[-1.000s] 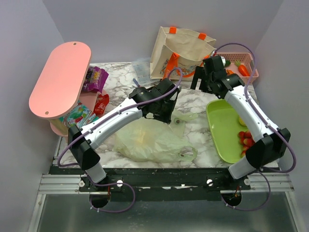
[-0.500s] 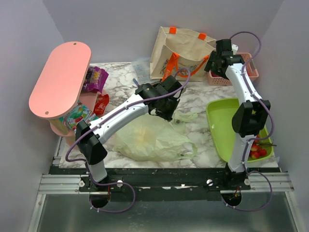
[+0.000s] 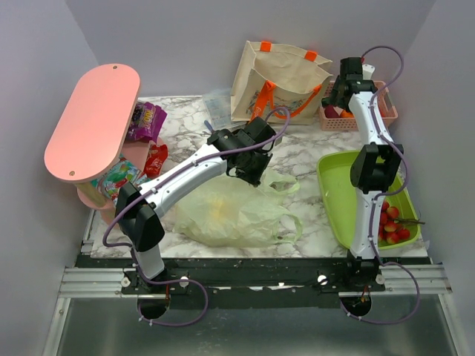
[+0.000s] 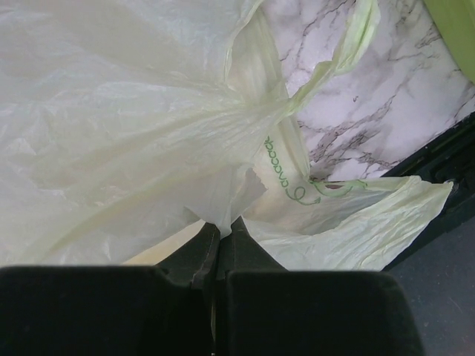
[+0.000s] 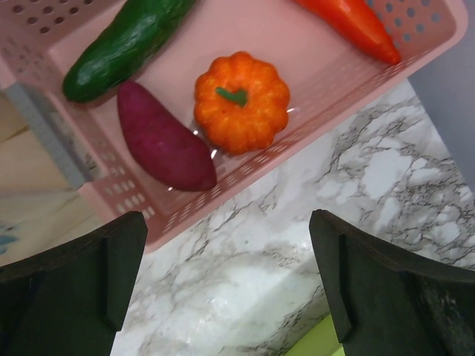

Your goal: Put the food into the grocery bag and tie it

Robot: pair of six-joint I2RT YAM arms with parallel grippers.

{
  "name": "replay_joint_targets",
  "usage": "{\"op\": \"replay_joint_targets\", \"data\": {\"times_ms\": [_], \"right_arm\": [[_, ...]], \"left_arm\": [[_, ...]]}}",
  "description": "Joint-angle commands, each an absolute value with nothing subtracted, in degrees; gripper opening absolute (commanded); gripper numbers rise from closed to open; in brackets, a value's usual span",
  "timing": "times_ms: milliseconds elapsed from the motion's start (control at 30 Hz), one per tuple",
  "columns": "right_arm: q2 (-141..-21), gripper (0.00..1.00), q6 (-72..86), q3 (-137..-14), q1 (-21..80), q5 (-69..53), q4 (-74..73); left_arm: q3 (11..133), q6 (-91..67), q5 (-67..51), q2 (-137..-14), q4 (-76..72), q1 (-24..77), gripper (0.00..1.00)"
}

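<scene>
Well, the left gripper [image 4: 217, 236] is pressed together, pinching a fold of the bag [image 4: 111, 133] just below where the plastic bunches into a narrow neck. From above, the bag lies slumped on the marble table [image 3: 297, 159] in front of the arms, between the pink shelf [image 3: 93, 119] on the left and the green tray [image 3: 338, 196] on the right. One handle loop [image 3: 291, 236] lies flat at its near right corner. Through the film the food [image 3: 215, 211] shows only as a yellow blur, and I cannot tell which fruit it is.

Far off at the back right, the right gripper [image 5: 226, 245] hangs with its fingers [image 5: 82, 259] spread wide and nothing between them. It sits over the table right at the edge of the pink basket [image 5: 252, 189]. In that basket lie a cucumber [image 5: 122, 44], a purple sweet potato [image 5: 163, 144], a small pumpkin [image 5: 241, 100] and a carrot [image 5: 352, 26]. The sweet potato and the pumpkin lie side by side, nearly touching.

A tote [image 3: 278, 78] stands upright at the back, left of the basket. Red fruits [image 3: 391, 222] sit at the near end of the tray.
</scene>
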State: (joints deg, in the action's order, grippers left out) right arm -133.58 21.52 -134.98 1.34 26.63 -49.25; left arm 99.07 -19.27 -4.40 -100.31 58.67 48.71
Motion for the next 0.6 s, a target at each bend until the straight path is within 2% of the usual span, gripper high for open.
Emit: {"op": "replay_joint_targets", "data": {"times_ms": [0, 400, 567], "right_arm": [[-137.6, 1.0, 18.8, -138.5, 0.4, 30.7, -45.8], [-144.5, 1.0, 16.2, -143.0, -1.1, 33.2, -36.5], [-146.1, 0.92, 17.0, -143.3, -1.9, 31.6, -35.9]], "left_arm": [[97.7, -17.9, -7.3, -98.2, 56.2, 48.1, 0.0], [96.7, -18.1, -9.1, -97.4, 55.3, 47.6, 0.0], [96.6, -18.1, -9.4, -97.8, 55.2, 47.4, 0.0]]}}
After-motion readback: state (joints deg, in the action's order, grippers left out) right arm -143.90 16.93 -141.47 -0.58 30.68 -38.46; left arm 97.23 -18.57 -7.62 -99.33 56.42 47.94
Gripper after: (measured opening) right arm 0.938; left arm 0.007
